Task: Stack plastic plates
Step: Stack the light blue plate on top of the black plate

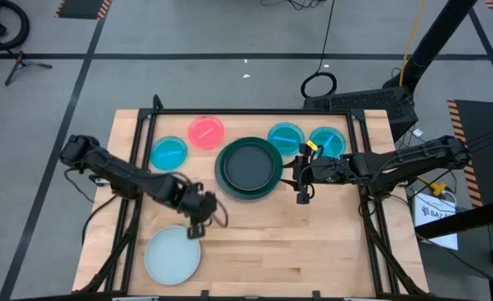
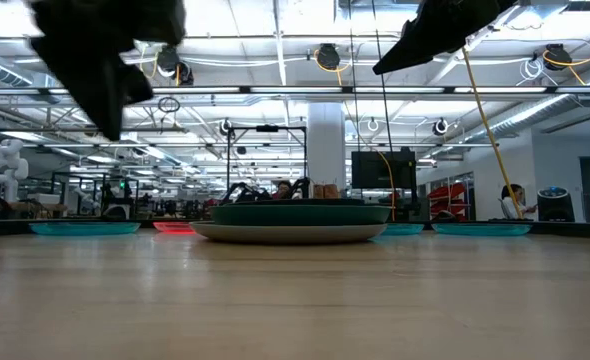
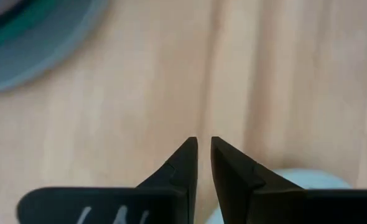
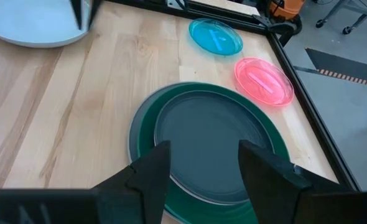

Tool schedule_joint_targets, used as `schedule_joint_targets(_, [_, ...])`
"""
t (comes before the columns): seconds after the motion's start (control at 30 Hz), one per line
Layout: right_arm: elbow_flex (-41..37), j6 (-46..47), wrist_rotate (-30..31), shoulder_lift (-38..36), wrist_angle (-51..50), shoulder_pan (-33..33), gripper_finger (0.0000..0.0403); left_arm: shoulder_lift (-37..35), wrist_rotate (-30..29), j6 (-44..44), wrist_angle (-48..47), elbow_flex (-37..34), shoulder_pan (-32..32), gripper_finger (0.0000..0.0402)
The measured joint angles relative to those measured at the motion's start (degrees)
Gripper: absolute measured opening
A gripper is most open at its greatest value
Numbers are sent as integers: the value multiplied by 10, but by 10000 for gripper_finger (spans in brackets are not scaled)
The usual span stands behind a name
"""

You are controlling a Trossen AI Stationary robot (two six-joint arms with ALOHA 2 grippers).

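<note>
1. Plastic plates are spread over the wooden surface (image 1: 255,234). Far left along the back there's a small bright blue plate (image 1: 169,152), with a small pink-red plate (image 1: 205,131) next to it.
2. Front left, close to the near edge, sits the pale blue plate (image 1: 172,254) on its own.
3. The left gripper (image 1: 198,228) hangs just above that pale blue plate's back rim, fingers nearly pinched together with a thin gap, grasping nothing.
4. In the middle is the stack: a dark plate (image 1: 250,164) nested in the dark green plate (image 1: 226,178), with a grey rim showing underneath in the right wrist view.
5. The right gripper (image 1: 301,182) is beside the stack's right edge, partly open, empty.
6. Two more small bright blue plates (image 1: 286,138) (image 1: 327,140) sit back right.
7. Loads of bare wood front centre and front right.
</note>
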Motion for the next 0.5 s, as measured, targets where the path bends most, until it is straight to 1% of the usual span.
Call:
schedule_joint_targets(0.13, [0,3,0,0,0,0,180,0,-14,-1,-8,0,-51,51])
schedule_joint_targets(0.23, [0,10,0,0,0,0,180,0,-24,-1,-21,0,-79,51])
schedule_joint_targets(0.4, [0,13,0,0,0,0,180,0,-78,-20,-30,0,-102,51])
schedule_joint_targets(0.5, [0,15,0,0,0,0,180,0,-91,-44,-29,0,-106,52])
